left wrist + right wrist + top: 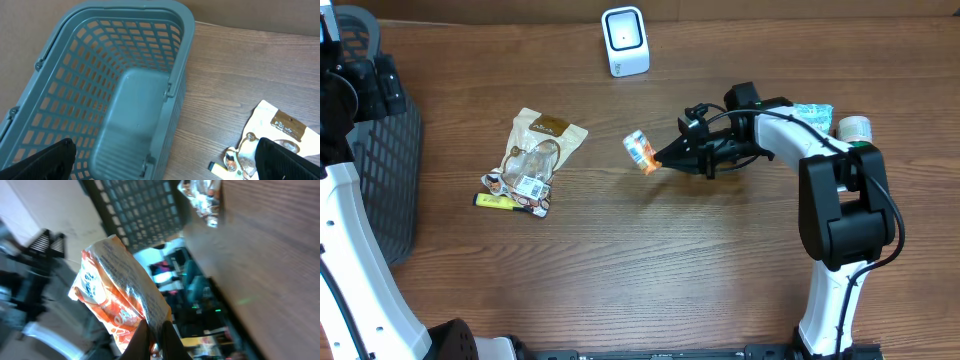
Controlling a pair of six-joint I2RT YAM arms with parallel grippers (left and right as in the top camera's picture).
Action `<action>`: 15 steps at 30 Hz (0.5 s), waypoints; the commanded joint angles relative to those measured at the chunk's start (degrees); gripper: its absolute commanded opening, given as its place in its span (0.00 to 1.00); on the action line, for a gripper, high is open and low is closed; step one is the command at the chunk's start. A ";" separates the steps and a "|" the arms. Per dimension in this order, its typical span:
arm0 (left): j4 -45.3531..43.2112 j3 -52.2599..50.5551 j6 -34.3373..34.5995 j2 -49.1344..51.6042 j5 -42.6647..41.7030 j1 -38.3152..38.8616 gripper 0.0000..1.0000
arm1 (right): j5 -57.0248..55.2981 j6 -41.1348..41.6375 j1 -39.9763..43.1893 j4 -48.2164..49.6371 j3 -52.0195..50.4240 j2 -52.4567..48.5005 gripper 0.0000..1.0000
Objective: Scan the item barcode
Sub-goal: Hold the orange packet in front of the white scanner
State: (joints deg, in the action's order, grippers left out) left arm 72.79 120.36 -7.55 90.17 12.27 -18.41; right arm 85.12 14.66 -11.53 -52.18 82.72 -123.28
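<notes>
Pinching only a thin edge of the packet (117,292), the right gripper (152,332) has its jaws closed tight on the film, and nearly all of the packet sticks out past the fingertips, apparently clear of the table (620,260). That narrow hold is the main risk: slick, crinkly film could slide out or swing as the wrist turns, leaving the barcode facing away from the scanner (625,40). The scanner stands well apart, off to one side of where the fingers point, so the carry is long. A creased or shiny face could also defeat the read, and I cannot tell which face carries the code. Further out ahead of the tips lies a pouch (535,150), clear of the likely path. The left gripper (162,145) hangs wide open and empty over the basket (75,55), far from the work. On the packet, orange and white print with a blue round logo shows beside a panel of fine text, too small to read. The pouch bears a brown label and a white sticker, neither legible.
</notes>
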 commanded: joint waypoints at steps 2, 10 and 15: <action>0.07 0.26 -0.81 0.48 0.13 0.07 1.00 | 4.83 9.22 1.09 0.02 1.75 1.70 0.04; 0.07 0.26 -0.81 0.48 0.13 0.09 1.00 | 4.83 11.08 1.88 0.04 3.76 3.19 0.04; 0.07 0.26 -0.81 0.48 0.13 0.07 1.00 | 4.81 11.10 1.86 0.07 4.66 4.55 0.04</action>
State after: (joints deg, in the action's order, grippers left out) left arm 72.79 120.36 -7.55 90.17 12.27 -18.41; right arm 87.96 25.15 -9.89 -52.27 85.52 -122.13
